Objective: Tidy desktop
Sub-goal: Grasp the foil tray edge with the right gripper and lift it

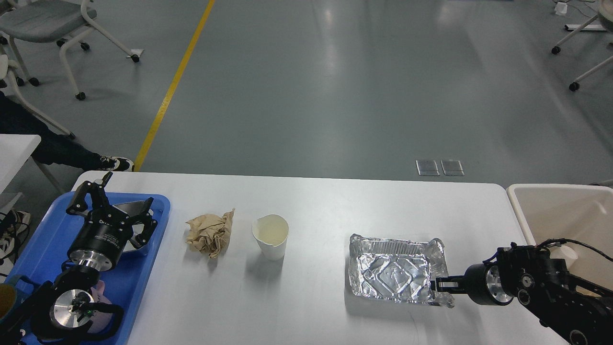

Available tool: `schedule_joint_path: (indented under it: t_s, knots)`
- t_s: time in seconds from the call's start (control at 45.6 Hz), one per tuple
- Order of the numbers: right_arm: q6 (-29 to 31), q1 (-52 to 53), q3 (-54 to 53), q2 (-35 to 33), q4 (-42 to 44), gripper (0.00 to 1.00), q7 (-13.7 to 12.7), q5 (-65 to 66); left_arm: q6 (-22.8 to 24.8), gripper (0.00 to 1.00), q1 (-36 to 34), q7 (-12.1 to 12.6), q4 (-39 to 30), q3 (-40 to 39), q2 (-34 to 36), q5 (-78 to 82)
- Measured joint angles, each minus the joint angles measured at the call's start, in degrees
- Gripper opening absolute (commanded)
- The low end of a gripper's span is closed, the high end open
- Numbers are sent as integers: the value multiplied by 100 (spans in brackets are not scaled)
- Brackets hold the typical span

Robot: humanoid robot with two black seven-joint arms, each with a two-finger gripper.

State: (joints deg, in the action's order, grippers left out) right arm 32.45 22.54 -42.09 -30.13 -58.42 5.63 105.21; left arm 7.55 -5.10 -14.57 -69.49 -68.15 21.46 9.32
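On the white desk [325,201] a crumpled brown paper [210,235], a paper cup [271,235] and a foil tray [395,269] lay in a row. The right hand [439,285] gripped the foil tray's right rim with narrow fingers. The left hand [112,203] hung spread wide above the blue tray [33,249] at the desk's left end.

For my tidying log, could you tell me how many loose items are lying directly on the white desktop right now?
3: crumpled brown paper at left, white paper cup beside it, foil tray at right by the right gripper.
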Motion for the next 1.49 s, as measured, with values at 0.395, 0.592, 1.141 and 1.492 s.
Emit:
schedule_joint_path:
  t_s: [0.395,0.592,1.141,1.492]
  knots:
    - [248,92,-21,-353,-221,0,55,-359,1,96,7,-2,14,-7,6,-9]
    - [522,102,-35,-1117,-776,0,55,-709,1,96,34,-2,14,-7,-7,-9]
    - [711,250,-90,-3766,-2061,0,53,-2151,1,96,18,7,14,2,-19,-9]
    - [738,592,-90,-4538,-2555,0,55,-2599,1,96,35,7,-4,4,16,-9]
